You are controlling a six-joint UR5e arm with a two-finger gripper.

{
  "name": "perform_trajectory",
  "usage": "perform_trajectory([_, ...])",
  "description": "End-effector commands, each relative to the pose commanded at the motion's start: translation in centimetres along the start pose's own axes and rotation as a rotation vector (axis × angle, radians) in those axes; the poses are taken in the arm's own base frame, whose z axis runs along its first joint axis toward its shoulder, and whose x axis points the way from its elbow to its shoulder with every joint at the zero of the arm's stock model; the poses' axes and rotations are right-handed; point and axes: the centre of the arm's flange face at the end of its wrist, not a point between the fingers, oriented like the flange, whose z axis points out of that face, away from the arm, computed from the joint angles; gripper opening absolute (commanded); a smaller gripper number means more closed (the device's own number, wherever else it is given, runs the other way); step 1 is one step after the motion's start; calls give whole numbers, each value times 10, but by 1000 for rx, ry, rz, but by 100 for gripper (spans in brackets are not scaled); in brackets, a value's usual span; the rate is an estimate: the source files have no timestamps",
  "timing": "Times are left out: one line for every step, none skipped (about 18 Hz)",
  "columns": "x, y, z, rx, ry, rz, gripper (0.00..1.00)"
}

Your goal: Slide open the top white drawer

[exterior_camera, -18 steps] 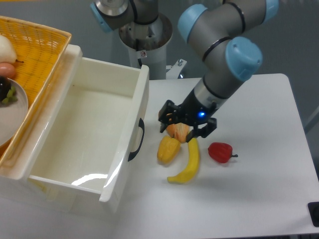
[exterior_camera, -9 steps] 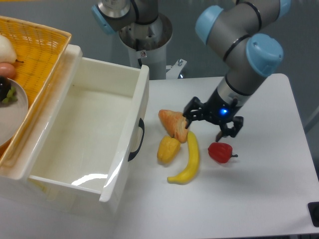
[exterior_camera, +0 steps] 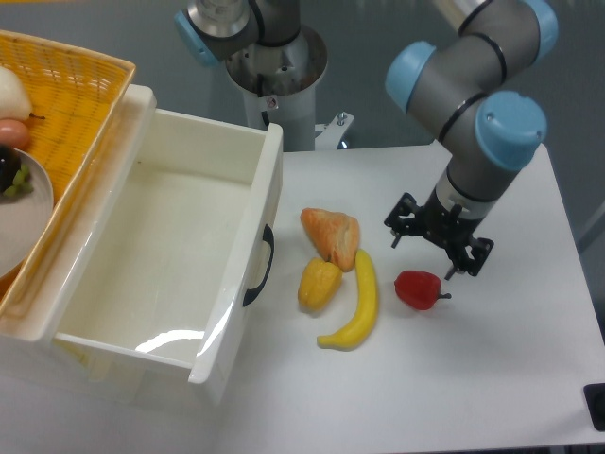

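The white worktop (exterior_camera: 492,378) carried a croissant (exterior_camera: 332,235), a yellow pepper (exterior_camera: 319,285), a banana (exterior_camera: 356,305) and a red pepper (exterior_camera: 418,288), clustered together.

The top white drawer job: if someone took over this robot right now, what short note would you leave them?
Gripper: fingers spread, holding nothing, hovering above the red pepper, well right of the cabinet.
Top white drawer: pulled far out, white interior bare, black handle on its front free.
Beside it on the table: croissant, yellow pepper, banana.
Done: drawer looks open.
Left: apparently nothing on the drawer itself.
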Motion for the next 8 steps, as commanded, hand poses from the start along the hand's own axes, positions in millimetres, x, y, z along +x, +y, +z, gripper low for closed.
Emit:
perform_trajectory([-2,0,3,-4,-5,30,100])
perform_trajectory([-4,1,7,-4,-2,52,100])
perform_trajectory([-6,2,11,-7,-3,81,100])
perform_trajectory([-8,4,17,-33,2,98,100])
perform_trajectory([-10,6,20,-69,0,118,100])
perform_trajectory([-12,9,25,-89,0,135,100])
perform_trajectory([-14,9,29,-92,-3,152,100])
perform_trajectory([-15,8,32,-94,-3,159,100])
